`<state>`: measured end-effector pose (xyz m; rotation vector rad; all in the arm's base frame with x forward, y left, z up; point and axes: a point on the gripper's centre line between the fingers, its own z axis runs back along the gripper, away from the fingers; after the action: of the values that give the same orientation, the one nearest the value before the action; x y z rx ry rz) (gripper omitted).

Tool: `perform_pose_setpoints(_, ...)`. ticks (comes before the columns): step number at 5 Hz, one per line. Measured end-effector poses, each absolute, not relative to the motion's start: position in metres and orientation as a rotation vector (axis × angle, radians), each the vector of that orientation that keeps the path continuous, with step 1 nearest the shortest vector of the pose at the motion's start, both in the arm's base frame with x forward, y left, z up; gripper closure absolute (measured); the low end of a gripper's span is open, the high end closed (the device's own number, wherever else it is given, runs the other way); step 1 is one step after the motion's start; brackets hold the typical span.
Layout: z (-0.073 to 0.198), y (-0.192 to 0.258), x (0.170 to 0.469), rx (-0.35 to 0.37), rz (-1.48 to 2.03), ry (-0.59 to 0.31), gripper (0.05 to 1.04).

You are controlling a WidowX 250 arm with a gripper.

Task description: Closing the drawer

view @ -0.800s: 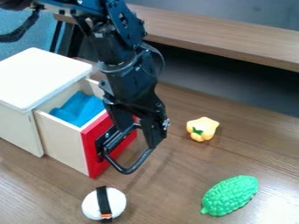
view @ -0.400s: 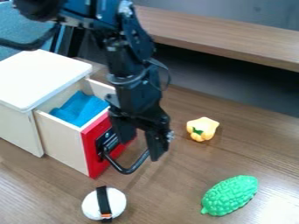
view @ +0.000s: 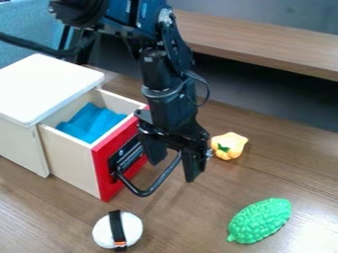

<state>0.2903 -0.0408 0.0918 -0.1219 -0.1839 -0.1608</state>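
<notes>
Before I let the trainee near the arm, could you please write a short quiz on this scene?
1. True or false: the drawer is fully shut.
2. Which of these lies inside the drawer?
a) a green toy
b) a blue cloth
c) a yellow toy
3. Fill in the blank: the gripper has its jaws standing ____ (apart / together).

Key: 1. false; 2. b; 3. apart
</notes>
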Motion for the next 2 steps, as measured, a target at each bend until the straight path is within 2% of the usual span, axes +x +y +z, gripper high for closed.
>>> perform_pose_setpoints(2, 0.088, -0.021, 0.299, -0.116, -0.073, -0.151, 0.084)
